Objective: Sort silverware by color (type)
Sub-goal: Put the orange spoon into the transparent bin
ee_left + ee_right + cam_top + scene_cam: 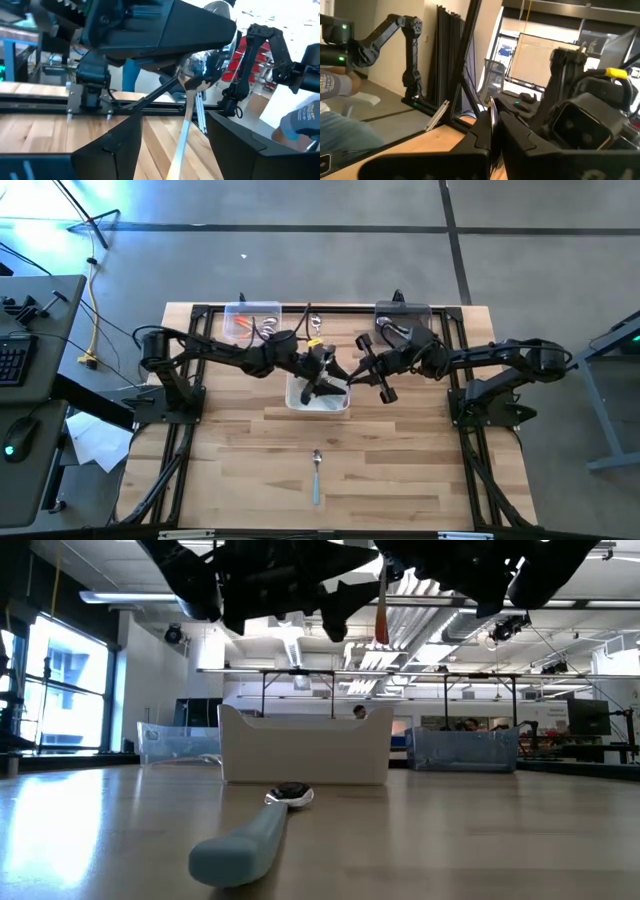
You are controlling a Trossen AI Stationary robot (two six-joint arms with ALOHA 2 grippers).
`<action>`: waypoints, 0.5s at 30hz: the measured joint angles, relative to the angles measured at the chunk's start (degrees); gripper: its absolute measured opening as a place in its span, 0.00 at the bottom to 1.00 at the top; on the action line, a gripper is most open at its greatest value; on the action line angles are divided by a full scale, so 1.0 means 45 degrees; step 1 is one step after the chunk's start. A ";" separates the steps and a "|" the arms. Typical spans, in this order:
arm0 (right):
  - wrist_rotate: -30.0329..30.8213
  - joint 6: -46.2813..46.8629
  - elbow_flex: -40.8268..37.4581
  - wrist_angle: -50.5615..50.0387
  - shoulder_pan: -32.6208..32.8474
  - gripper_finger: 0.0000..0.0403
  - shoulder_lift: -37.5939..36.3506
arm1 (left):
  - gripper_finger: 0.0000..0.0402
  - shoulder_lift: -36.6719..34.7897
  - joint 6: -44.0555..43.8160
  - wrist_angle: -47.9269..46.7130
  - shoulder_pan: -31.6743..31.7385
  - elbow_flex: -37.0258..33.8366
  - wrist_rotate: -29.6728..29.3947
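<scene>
Low view: blue-handled spoon (245,840) lies on wooden table (480,840).

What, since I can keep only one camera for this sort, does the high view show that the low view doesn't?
Only the high view: orange pieces inside the left clear bin, and the left gripper and right gripper close together above the white bin. Only the low view: an orange-handled spoon hanging upright above that bin, plus the room behind. Both: the blue-handled spoon lying on the table in front of the white bin, and the right clear bin.
</scene>
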 joint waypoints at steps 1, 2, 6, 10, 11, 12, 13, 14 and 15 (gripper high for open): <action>-0.0075 -0.0010 -0.0001 0.0036 0.0000 0.02 0.0000 | 0.52 0.0118 0.0106 0.0015 0.0001 0.0133 0.0040; -0.0181 -0.0029 0.0004 0.0035 0.0000 0.02 0.0000 | 0.52 0.0213 0.0214 0.0032 -0.0003 0.0228 0.0042; -0.0249 -0.0053 0.0004 0.0127 0.0000 0.02 0.0000 | 0.47 0.0355 0.0604 -0.0019 0.0007 0.0373 0.0242; -0.0240 -0.0246 0.0002 0.0138 0.0000 0.02 0.0000 | 0.39 0.0345 0.1136 0.0005 -0.0186 0.0471 0.0266; -0.0240 -0.0267 -0.0001 0.0140 0.0000 0.02 0.0000 | 0.38 0.0345 0.1306 -0.0009 -0.0252 0.0471 0.0261; -0.0240 -0.0282 0.0004 0.0145 0.0000 0.02 0.0000 | 0.36 0.0345 0.1410 -0.0008 -0.0295 0.0471 0.0261; -0.0236 -0.0273 0.0000 0.0163 0.0000 0.02 0.0000 | 0.34 0.0345 0.1458 0.0003 -0.0335 0.0471 0.0261; -0.0236 -0.0260 0.0001 0.0170 0.0000 0.02 0.0000 | 0.33 0.0345 0.1478 0.0001 -0.0373 0.0471 0.0262; -0.0235 -0.0264 0.0002 0.0165 0.0000 0.02 0.0000 | 0.32 0.0345 0.1479 -0.0002 -0.0399 0.0471 0.0253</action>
